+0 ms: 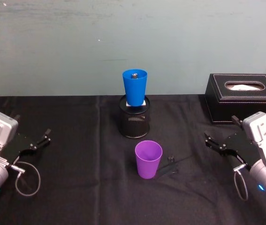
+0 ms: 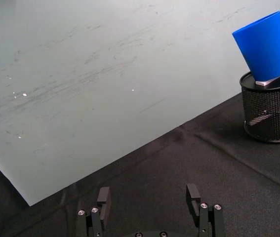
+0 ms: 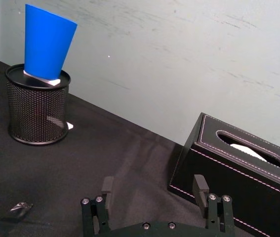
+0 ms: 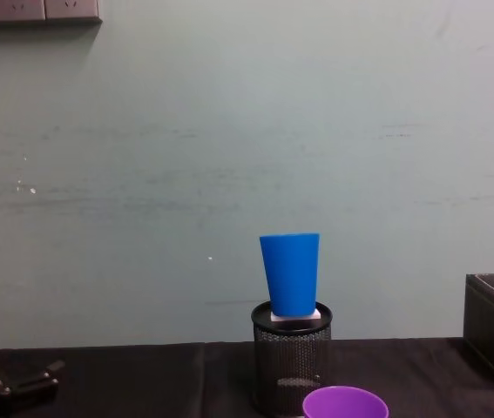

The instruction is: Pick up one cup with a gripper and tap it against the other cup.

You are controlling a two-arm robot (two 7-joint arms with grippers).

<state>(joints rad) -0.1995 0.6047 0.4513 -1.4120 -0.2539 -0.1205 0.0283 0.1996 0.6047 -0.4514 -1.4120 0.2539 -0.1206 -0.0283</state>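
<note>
Purple cup [image 1: 148, 161] stands untouched between left gripper [image 2: 148, 195] and right gripper [image 3: 153, 186], fingers [image 2: 103, 198] spread.

purple plastic tumbler [image 1: 148, 159] upright, mouth up, on the black cloth [image 1: 76, 187] at centre – plain, smooth, tapered wall. behind it and apart, farther from the robot, bright blue tumbler [image 1: 134, 87] of like size and shape, upright, perched on the closed top of an upturned black wire-mesh pen holder [image 1: 133, 119], base on something white there. left gripper [image 1: 43, 137] and right gripper [image 1: 222, 127] low at either side, well apart from both cups – jaws spread.
</note>
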